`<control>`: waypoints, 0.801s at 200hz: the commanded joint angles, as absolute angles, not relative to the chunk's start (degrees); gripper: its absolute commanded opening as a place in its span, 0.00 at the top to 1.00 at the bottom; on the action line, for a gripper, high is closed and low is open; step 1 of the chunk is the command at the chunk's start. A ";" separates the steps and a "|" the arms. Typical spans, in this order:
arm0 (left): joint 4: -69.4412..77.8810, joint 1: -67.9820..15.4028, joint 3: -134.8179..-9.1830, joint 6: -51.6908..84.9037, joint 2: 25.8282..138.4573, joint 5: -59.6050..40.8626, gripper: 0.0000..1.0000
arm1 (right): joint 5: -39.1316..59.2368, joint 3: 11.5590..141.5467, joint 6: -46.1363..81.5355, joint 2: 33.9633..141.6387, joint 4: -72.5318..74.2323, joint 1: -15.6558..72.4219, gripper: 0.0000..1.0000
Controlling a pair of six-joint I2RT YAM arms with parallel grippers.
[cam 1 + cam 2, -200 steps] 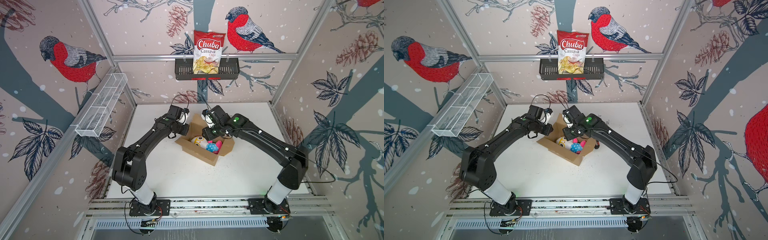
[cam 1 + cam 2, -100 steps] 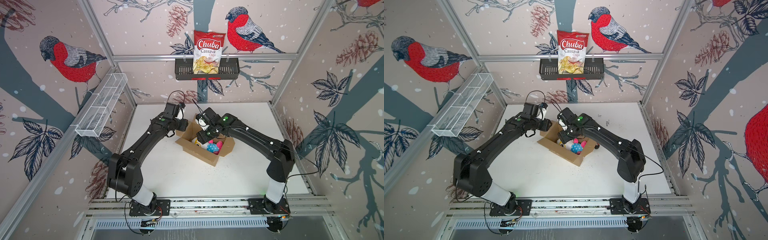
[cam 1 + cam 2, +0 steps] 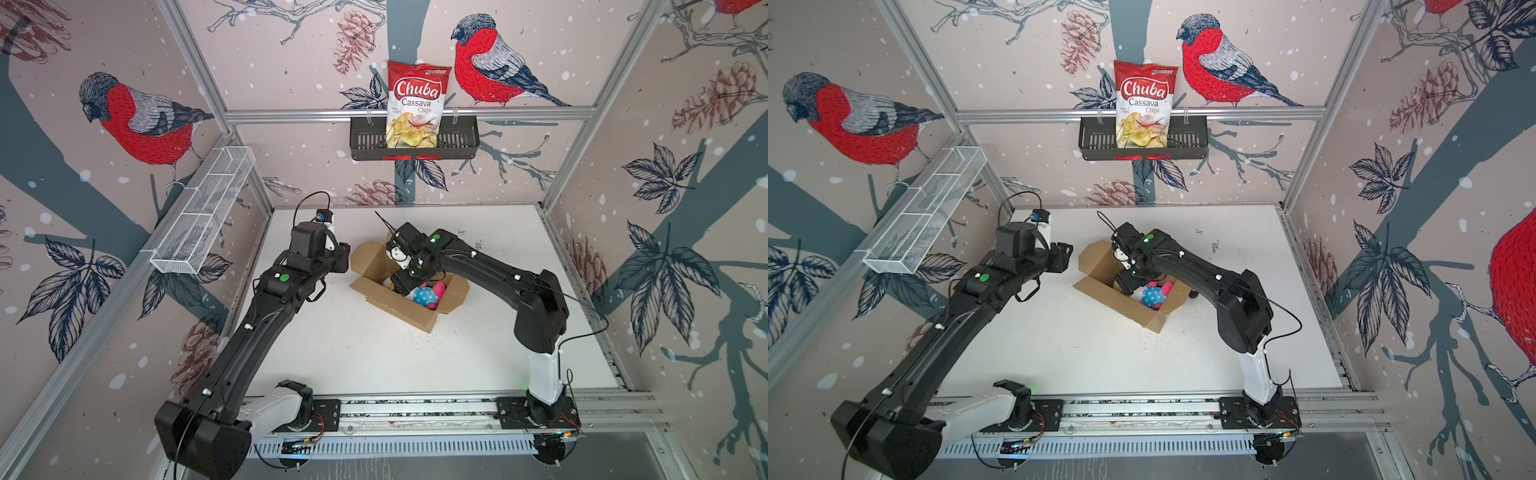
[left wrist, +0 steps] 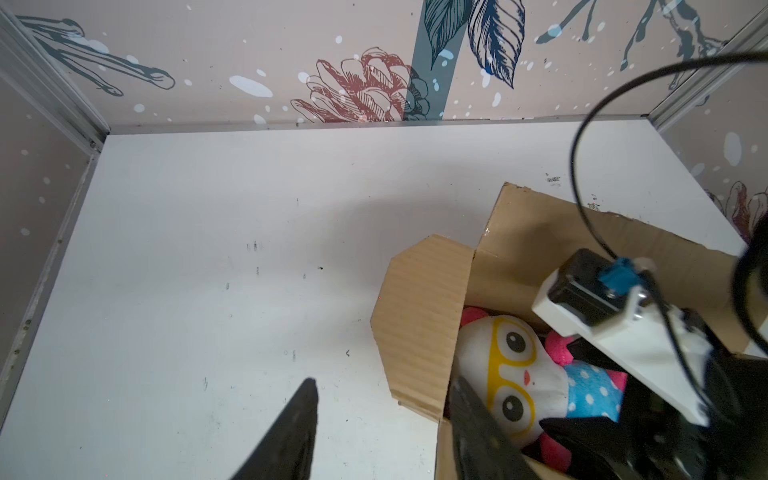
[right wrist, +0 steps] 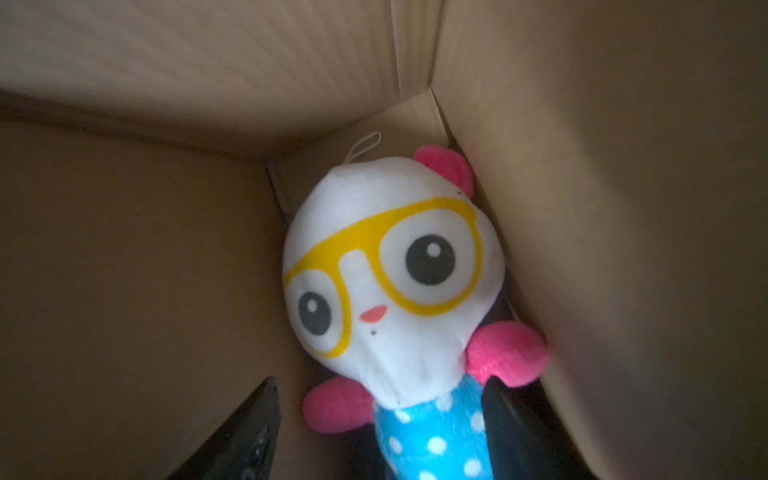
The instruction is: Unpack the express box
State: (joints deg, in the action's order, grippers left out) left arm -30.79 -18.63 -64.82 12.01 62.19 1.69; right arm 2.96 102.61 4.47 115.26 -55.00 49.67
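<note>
White table, open box mid-frame (plush toy inside); right claw wide astride toy, left claw wide, empty.

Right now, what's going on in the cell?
The express box sits on the white table with its flaps folded out and a plush toy lying inside. The right gripper is down in the box, jaws open on either side of the toy's blue dotted body, with no grip yet. The left gripper hangs open beside the box's end flap, holding nothing.
</note>
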 commanded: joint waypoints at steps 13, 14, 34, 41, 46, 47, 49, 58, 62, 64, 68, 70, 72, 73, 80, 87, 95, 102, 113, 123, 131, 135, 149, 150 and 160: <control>-33.71 -18.53 -63.33 14.96 59.19 2.17 0.48 | 3.17 103.52 3.34 118.15 -57.24 49.55 0.24; -33.77 -18.54 -63.26 14.95 59.13 2.18 0.48 | 3.17 103.57 3.34 118.27 -57.23 49.56 0.24; -34.22 -18.53 -61.98 15.82 57.87 2.24 0.48 | 3.38 103.97 3.25 119.98 -57.34 49.24 0.24; -34.23 -18.49 -61.54 16.11 57.52 2.30 0.48 | 3.64 103.97 3.25 120.41 -57.25 49.18 0.24; -34.27 -18.52 -61.32 16.19 57.38 2.19 0.48 | 3.81 103.97 3.25 120.70 -57.14 49.11 0.24; -34.27 -18.49 -61.29 16.23 57.34 2.19 0.48 | 3.85 103.93 3.25 120.70 -57.13 49.12 0.24; -34.28 -18.53 -61.18 16.32 57.31 2.31 0.48 | 3.97 103.90 3.25 120.81 -57.04 49.13 0.24; -34.34 -18.53 -60.92 16.57 57.22 2.10 0.48 | 4.41 103.80 3.25 121.23 -56.76 48.92 0.24; -34.26 -18.49 -60.75 16.61 57.22 2.07 0.48 | 4.64 103.72 3.25 121.36 -56.55 48.81 0.24; -34.27 -18.49 -60.76 16.65 57.28 2.17 0.48 | 4.78 103.71 3.25 121.44 -56.48 48.81 0.25; -34.32 -18.50 -60.73 16.70 57.30 2.00 0.48 | 5.06 103.58 3.25 121.60 -56.29 48.81 0.25; -34.35 -18.49 -60.73 16.70 57.30 2.04 0.48 | 5.13 103.55 3.25 121.67 -56.19 48.79 0.25; -34.34 -18.51 -60.73 16.74 57.35 1.92 0.48 | 5.17 103.47 3.25 121.69 -56.13 48.80 0.26; -34.35 -18.53 -60.69 16.77 57.37 1.92 0.48 | 5.22 103.46 3.25 121.75 -56.10 48.84 0.26; -34.35 -18.50 -60.64 16.83 57.47 1.96 0.48 | 5.52 103.24 3.30 121.98 -55.80 48.79 0.26; -34.34 -18.48 -60.71 16.83 57.55 1.87 0.48 | 5.83 102.98 3.34 122.23 -55.49 48.87 0.27; -34.45 -18.51 -60.68 16.87 57.65 1.83 0.48 | 6.04 102.60 3.43 122.38 -55.06 48.78 0.29; -34.41 -18.54 -60.75 16.87 57.65 1.52 0.48 | 6.06 102.32 3.64 122.51 -54.81 48.84 0.30; -34.36 -18.54 -60.71 16.95 57.66 1.06 0.48 | 6.11 102.05 3.86 122.90 -54.54 48.83 0.31; -34.28 -18.50 -60.56 16.96 57.53 0.64 0.48 | 6.33 101.95 4.04 123.25 -54.52 48.80 0.32; -34.19 -18.54 -60.28 17.13 57.43 0.53 0.47 | 6.33 101.95 4.21 123.61 -54.45 48.84 0.33; -34.11 -18.54 -60.19 17.20 57.37 0.32 0.47 | 6.25 101.95 4.34 123.80 -54.47 48.79 0.33; -34.10 -18.53 -59.86 17.23 57.29 -0.19 0.45 | 6.28 101.95 4.70 124.32 -54.33 48.87 0.37; -34.10 -18.50 -59.86 17.27 57.30 -0.22 0.44 | 6.31 101.95 4.72 124.39 -54.32 48.87 0.38; -33.89 -18.50 -59.59 17.40 57.23 -0.53 0.43 | 6.08 101.95 5.04 124.60 -54.11 48.87 0.44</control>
